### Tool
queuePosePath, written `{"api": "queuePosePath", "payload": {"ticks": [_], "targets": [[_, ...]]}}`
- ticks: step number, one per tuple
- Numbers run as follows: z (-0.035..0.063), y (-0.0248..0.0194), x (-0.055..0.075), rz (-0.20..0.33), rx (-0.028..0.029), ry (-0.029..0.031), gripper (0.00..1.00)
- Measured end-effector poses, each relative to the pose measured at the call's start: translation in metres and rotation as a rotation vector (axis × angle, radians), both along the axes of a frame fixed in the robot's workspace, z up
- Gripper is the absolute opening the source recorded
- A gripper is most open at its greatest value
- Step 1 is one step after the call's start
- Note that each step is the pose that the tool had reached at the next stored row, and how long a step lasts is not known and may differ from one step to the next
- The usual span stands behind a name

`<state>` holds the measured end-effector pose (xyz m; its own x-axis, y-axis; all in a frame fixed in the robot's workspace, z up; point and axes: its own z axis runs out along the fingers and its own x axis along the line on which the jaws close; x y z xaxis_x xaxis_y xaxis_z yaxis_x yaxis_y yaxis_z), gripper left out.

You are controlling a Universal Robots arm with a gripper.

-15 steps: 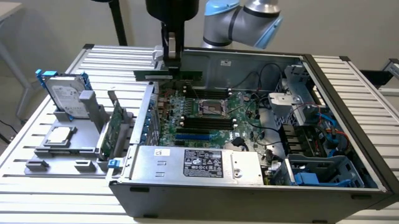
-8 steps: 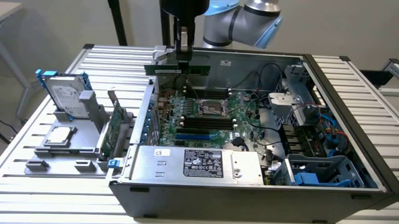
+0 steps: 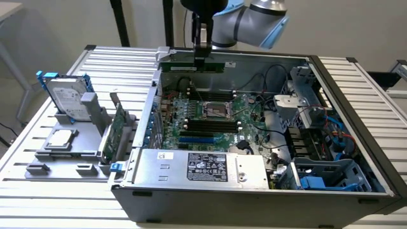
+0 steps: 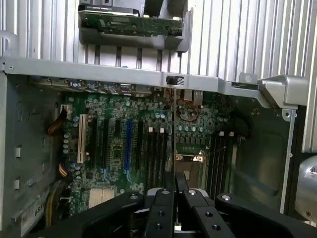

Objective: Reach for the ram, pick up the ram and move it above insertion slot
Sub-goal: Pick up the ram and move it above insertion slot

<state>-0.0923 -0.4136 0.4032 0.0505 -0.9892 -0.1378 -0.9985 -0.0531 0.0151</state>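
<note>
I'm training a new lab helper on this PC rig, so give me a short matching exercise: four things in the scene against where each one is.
Things:
1. ram
2. hard drive
3. expansion card
4. power supply

Places:
A. standing in the grey holder, exterior view's left
B. held in the shut gripper above the open case's far edge
C. inside the case, at its near wall
D. upright in a slot beside the case

Pairs: 1-B, 2-A, 3-D, 4-C

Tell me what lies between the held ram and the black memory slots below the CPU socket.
In the exterior view, the ram, clamped in the gripper, hangs over the case's far wall. Between it and the slots lie black cables and the CPU socket.
</note>
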Motion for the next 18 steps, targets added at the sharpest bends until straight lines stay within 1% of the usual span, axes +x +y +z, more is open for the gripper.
{"api": "queuePosePath", "payload": {"ticks": [5, 8, 11, 15, 18], "targets": [[-0.0021, 0.0038, 0.02, -0.002, 0.0001, 0.0, 0.12], [-0.0044, 0.0055, 0.028, -0.01, 0.0, 0.0, 0.12], [-0.0067, 0.0061, 0.031, -0.032, 0.0002, -0.0001, 0.12], [-0.0089, 0.0066, 0.032, -0.076, 0.0, 0.0001, 0.12], [-0.0093, 0.0078, 0.034, -0.099, -0.0003, 0.0, 0.12]]}}
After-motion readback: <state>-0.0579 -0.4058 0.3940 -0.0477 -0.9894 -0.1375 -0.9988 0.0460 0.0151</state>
